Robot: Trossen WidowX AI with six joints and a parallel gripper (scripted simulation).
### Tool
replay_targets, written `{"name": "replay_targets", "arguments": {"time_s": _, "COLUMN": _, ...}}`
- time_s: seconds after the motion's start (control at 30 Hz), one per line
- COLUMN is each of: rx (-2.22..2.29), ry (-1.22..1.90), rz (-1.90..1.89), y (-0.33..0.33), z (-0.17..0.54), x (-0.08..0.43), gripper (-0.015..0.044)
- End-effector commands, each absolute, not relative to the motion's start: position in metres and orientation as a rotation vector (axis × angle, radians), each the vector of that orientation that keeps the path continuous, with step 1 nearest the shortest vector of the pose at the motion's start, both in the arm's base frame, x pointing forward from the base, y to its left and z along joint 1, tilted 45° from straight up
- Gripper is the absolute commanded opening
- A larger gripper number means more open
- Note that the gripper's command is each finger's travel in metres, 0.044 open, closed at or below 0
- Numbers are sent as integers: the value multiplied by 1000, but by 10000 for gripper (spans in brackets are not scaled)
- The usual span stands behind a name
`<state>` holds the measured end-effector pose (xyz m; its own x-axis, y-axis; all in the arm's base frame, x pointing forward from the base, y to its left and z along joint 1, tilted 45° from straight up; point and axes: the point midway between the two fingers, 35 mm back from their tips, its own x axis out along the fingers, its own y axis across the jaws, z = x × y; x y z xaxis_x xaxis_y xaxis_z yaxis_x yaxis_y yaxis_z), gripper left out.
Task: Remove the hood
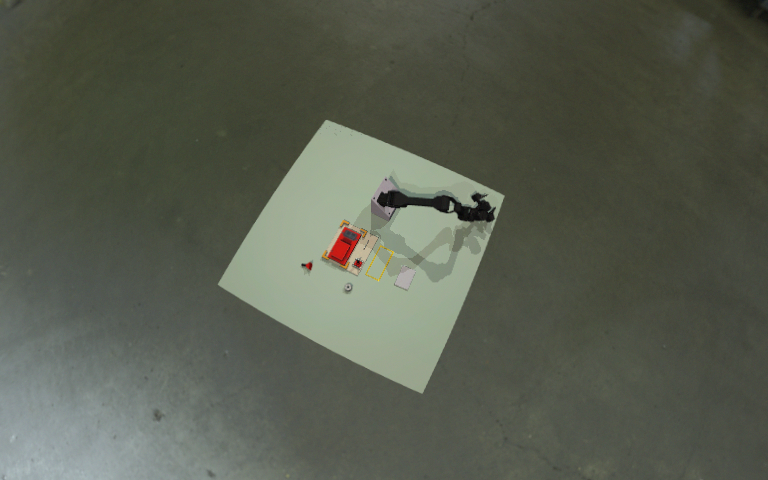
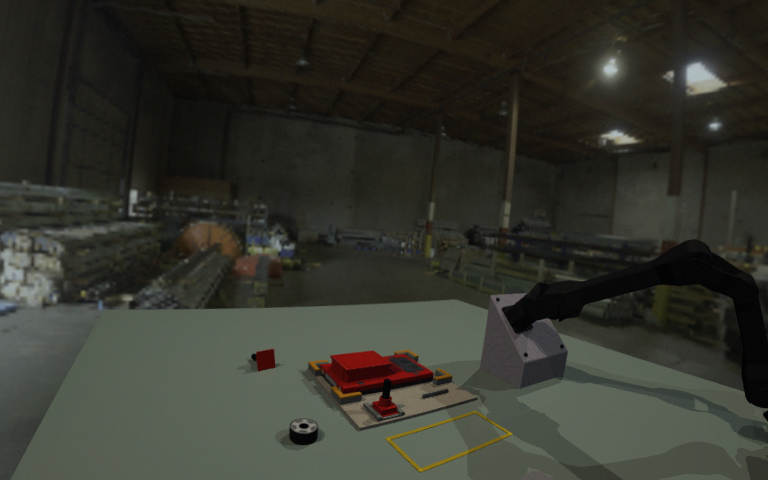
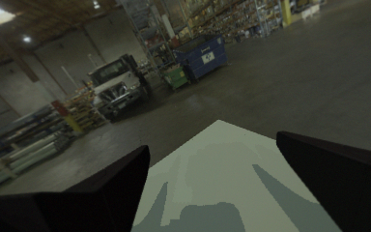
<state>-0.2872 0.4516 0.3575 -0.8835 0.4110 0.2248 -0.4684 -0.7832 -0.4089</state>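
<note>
A red toy car [image 1: 344,246] [image 2: 360,371] sits on a pale board [image 1: 365,255] [image 2: 455,397] between orange corner brackets. It has a raised red block at one end and a dark grey patch at the other. I cannot tell for certain which part is the hood. The yellow outlined marked area [image 1: 372,278] [image 2: 420,469] is beside the board, with nothing inside it. My gripper [image 1: 488,202] [image 3: 212,144] is open and empty, near the table's edge and far from the car. In the wrist view both fingers stand wide apart; the exterior view cuts the gripper off.
A small red part with a black peg [image 1: 357,263] [image 2: 386,404] stands on the board. A red plate with a black knob [image 1: 306,265] [image 2: 265,360] and a black wheel [image 1: 348,287] [image 2: 303,431] lie off it. A grey square [image 1: 404,277] lies beyond the marked area. The arm's base [image 2: 523,356] stands near the board.
</note>
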Motion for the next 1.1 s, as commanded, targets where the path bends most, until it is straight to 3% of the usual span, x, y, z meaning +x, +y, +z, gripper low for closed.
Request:
{"name": "replay_targets", "arguments": {"time_s": 0.0, "rx": 153, "ry": -646, "rz": 2509, "y": 463, "z": 368, "x": -256, "gripper": 440}}
{"name": "replay_targets", "arguments": {"time_s": 1.07, "rx": -64, "ry": -486, "rz": 1904, "y": 506, "z": 389, "x": 40, "gripper": 440}}
